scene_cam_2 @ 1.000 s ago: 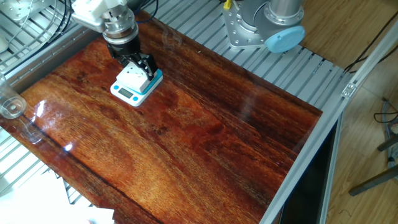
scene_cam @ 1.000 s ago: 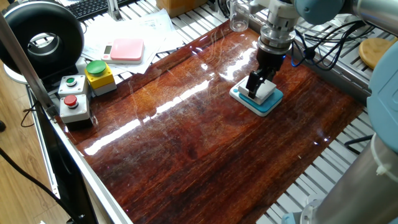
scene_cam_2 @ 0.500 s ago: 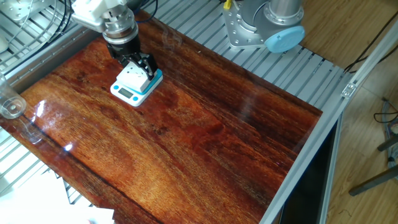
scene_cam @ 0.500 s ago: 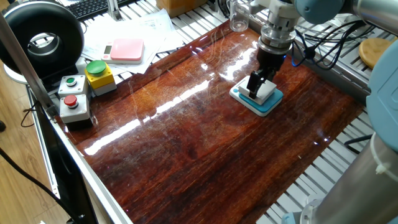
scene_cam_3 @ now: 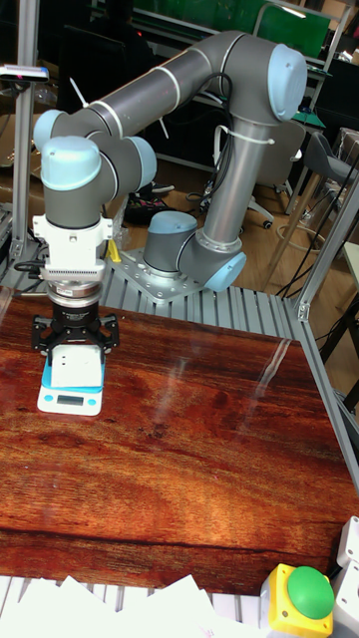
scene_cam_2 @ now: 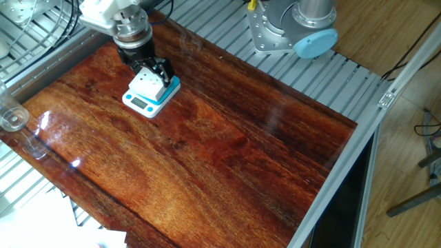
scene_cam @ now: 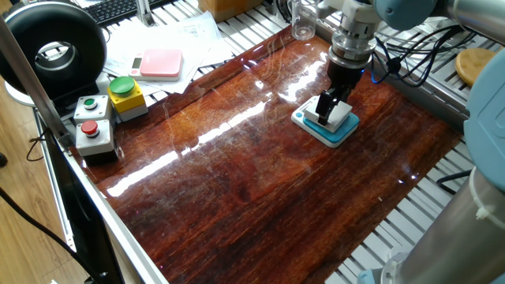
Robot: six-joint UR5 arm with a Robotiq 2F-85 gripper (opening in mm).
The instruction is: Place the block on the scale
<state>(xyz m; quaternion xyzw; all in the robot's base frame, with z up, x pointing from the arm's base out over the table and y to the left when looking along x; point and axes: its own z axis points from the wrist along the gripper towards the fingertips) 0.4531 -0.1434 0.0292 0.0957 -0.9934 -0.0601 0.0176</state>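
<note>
The teal-topped scale (scene_cam: 341,136) lies on the wooden table near its far right side, with its white buttoned edge (scene_cam_3: 70,401) facing the tall fixed view. The white block (scene_cam: 340,117) sits flat on top of it (scene_cam_2: 147,85) (scene_cam_3: 75,365). My gripper (scene_cam: 331,110) points straight down over the block. Its black fingers (scene_cam_3: 107,337) hug two opposite sides of the block, one on each side, so the gripper (scene_cam_3: 76,354) is shut on the block. In the other fixed view one finger (scene_cam_2: 165,71) shows beside the block and the second is hidden.
A pink-topped scale (scene_cam: 161,63) lies on papers at the far left. A grey button box (scene_cam: 93,126) and a yellow box with a green button (scene_cam: 126,96) stand at the left edge. A glass jar (scene_cam: 303,20) stands behind the arm.
</note>
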